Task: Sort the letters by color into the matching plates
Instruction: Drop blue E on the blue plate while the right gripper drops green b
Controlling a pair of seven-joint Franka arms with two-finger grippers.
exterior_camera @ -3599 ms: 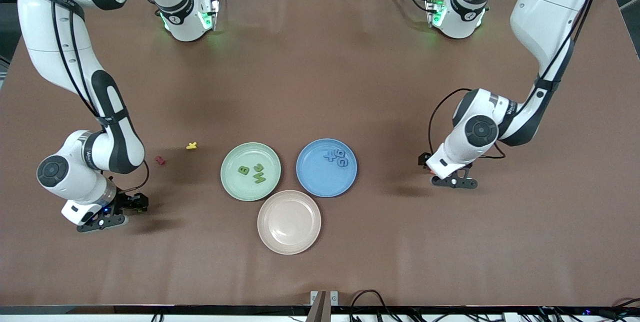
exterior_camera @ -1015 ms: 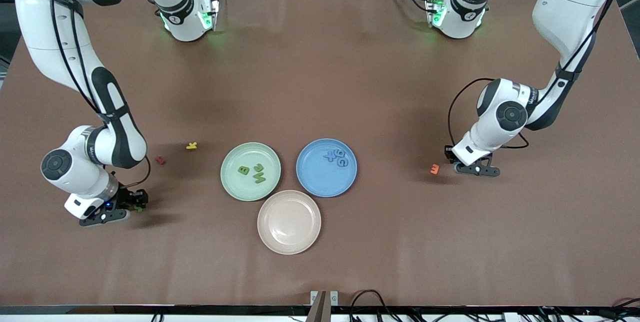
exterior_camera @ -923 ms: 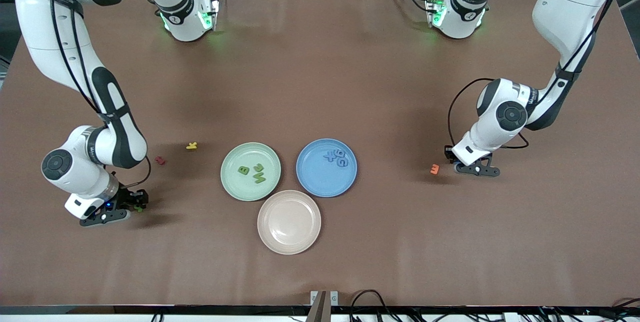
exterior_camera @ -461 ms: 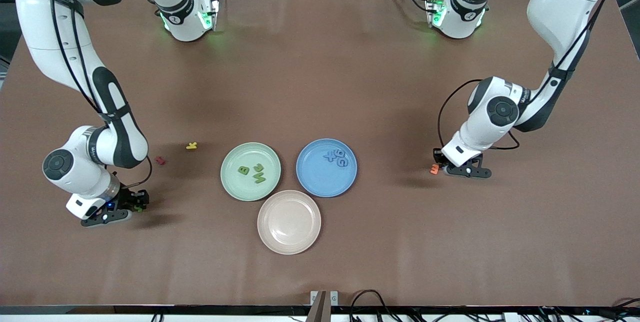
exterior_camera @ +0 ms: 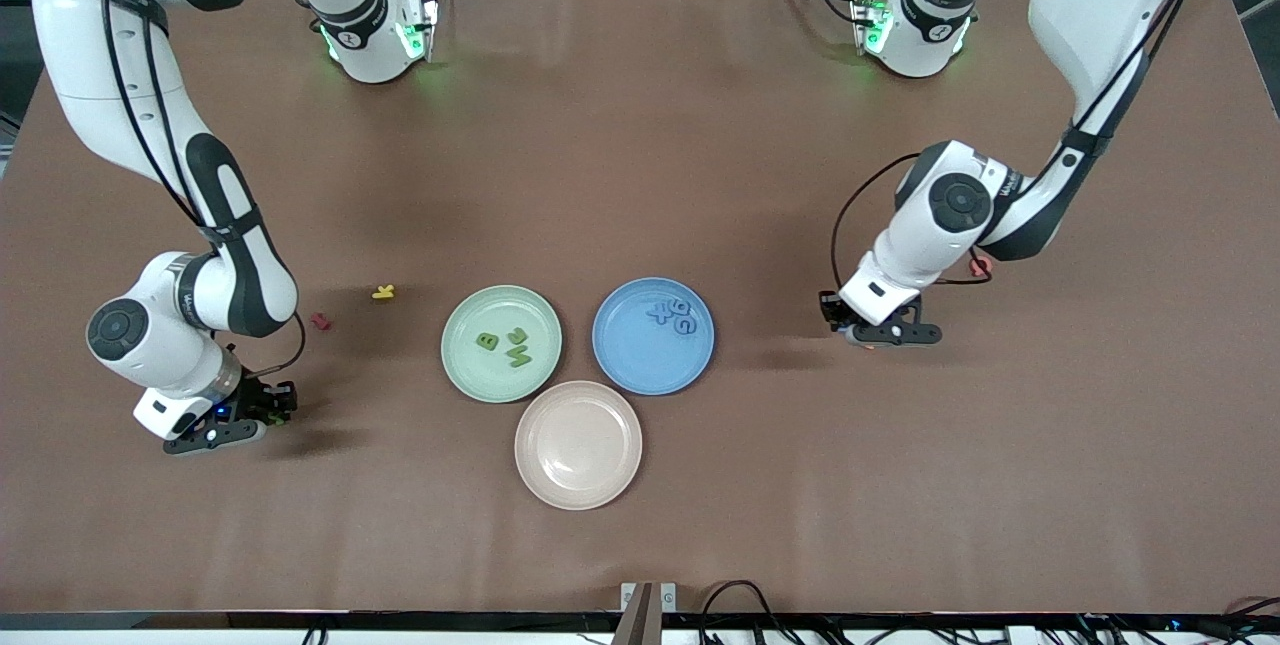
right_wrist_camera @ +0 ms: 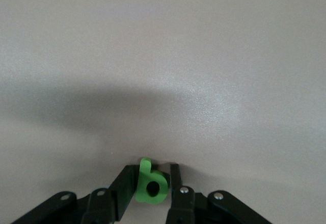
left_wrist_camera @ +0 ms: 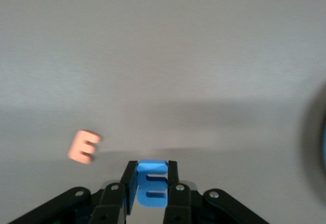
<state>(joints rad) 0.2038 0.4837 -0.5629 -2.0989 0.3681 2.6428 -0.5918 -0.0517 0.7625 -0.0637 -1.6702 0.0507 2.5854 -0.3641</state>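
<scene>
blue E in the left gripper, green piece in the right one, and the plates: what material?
Blue E: looks like foam, matte, thick flat-cut edges, clamped in the left gripper. Green piece: same chunky matte look, probably foam, between the fingers of the right gripper. Green plate and blue plate: smooth, matte, likely plastic; cannot tell for certain.

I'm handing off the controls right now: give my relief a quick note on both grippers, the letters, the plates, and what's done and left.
Left gripper: shut on the blue E, over the table toward the left arm's end, orange E beside it.
Right gripper: fingers either side of the green 6 at the right arm's end.
Done: three green letters in the green plate, three blue letters in the blue plate.
Left: deliver both.
</scene>
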